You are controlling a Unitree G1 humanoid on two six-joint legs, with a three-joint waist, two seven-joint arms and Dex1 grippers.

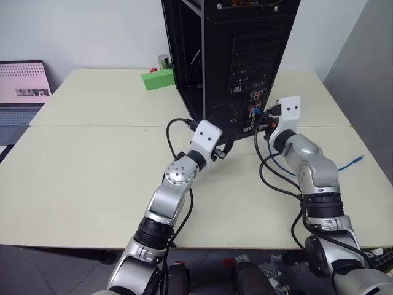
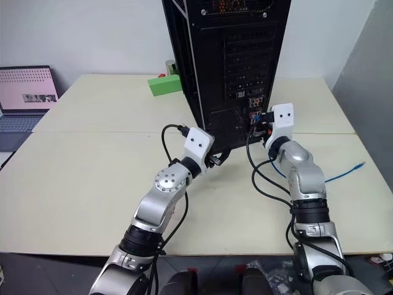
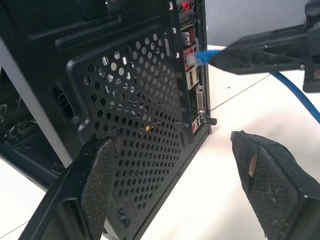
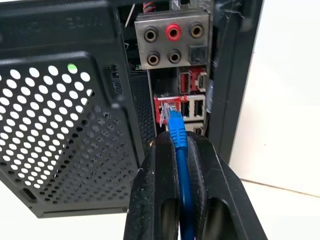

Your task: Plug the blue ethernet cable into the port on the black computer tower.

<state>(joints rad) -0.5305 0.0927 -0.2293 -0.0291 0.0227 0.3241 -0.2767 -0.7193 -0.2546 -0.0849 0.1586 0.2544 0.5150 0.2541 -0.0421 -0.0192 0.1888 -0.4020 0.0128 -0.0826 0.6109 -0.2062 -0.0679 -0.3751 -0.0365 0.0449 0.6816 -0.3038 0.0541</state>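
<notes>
on the pale counter (image 1: 92,184) in the left eye view we see the black computer tower (image 1: 245,55) standing upright at the far middle, its rear panel facing us. our right pincer (image 1: 269,114) reaches level to the connector cluster low on that panel, and the blue ethernet cable (image 1: 347,165) trails from it across the counter to our right, its free plug lying near the counter's edge. our left pincer (image 1: 222,149) sits at the tower's lower left corner. a green block (image 1: 157,78) lies behind the tower on the left, and a laptop (image 1: 21,92) stands open at the far left.

from the left wrist view, our left pincer (image 3: 180,185) has its two black fingers (image 3: 95,185) spread wide with nothing between them, one of them against the perforated vent grille (image 3: 135,100) and the other out over the counter.

from the right wrist view, our right pincer (image 4: 179,150) is clamped tight on the blue cable just behind its plug. the plug's clear tip sits at the mouth of the port (image 4: 165,107), a red-framed socket below the audio jacks; we cannot tell whether it is fully seated.
</notes>
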